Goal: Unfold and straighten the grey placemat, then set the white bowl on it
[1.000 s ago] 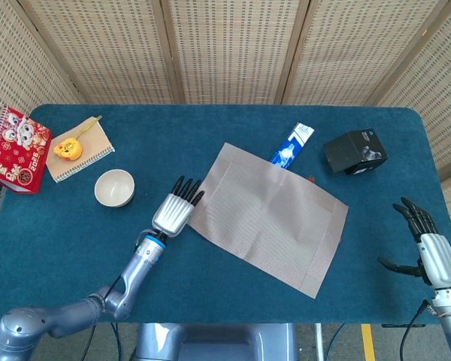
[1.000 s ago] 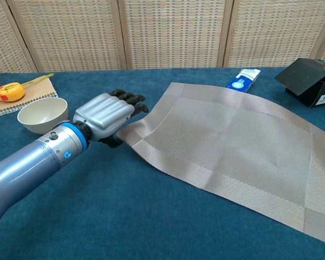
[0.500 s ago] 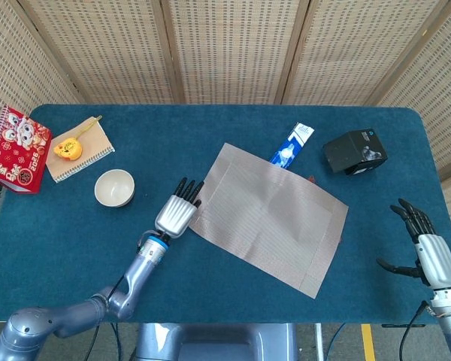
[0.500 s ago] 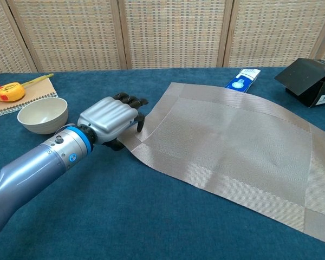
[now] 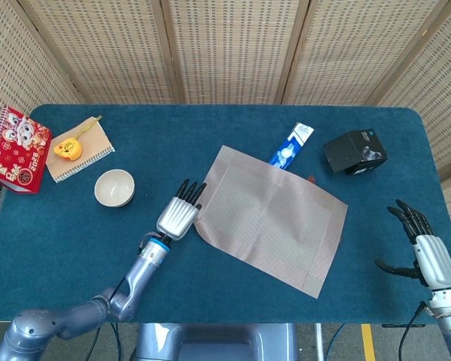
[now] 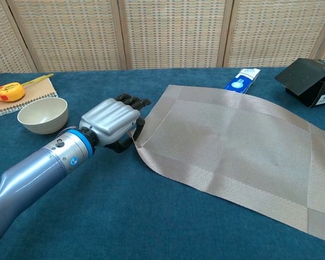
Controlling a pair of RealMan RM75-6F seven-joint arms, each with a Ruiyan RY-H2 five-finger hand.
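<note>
Grey placemat (image 5: pixel 270 217) is lying unfolded and skewed on the counter (image 5: pixel 225 293), which is covered in dark blue felt-like cloth, with woven wicker screens (image 5: pixel 225 49) standing behind it. The left hand (image 5: pixel 178 216) has its fingers (image 6: pixel 133 101) curled round the mat's near-left corner, thumb tucked under the edge, so it's gripping the mat, and that corner is lifted a bit off the cloth. White bowl (image 5: pixel 114 187) sits just left of those fingers, not touching them. Further left and back there's a notebook (image 5: pixel 80 149) with a yellow tape measure (image 5: pixel 68 148) on it, plus a red booklet (image 5: pixel 13 150).

Past the fingers on the far side of the mat, a blue and white packet (image 5: pixel 292 144) touches the mat's edge, and a black box (image 5: pixel 354 152) stands further right.

Only the head view shows the right hand (image 5: pixel 425 248), at the counter's right edge with fingers spread and holding nothing. The chest view shows the thumb under the mat, which the head view doesn't.

Compared with a second ago, the left hand has barely moved and the mat's corner is in nearly the same place.
</note>
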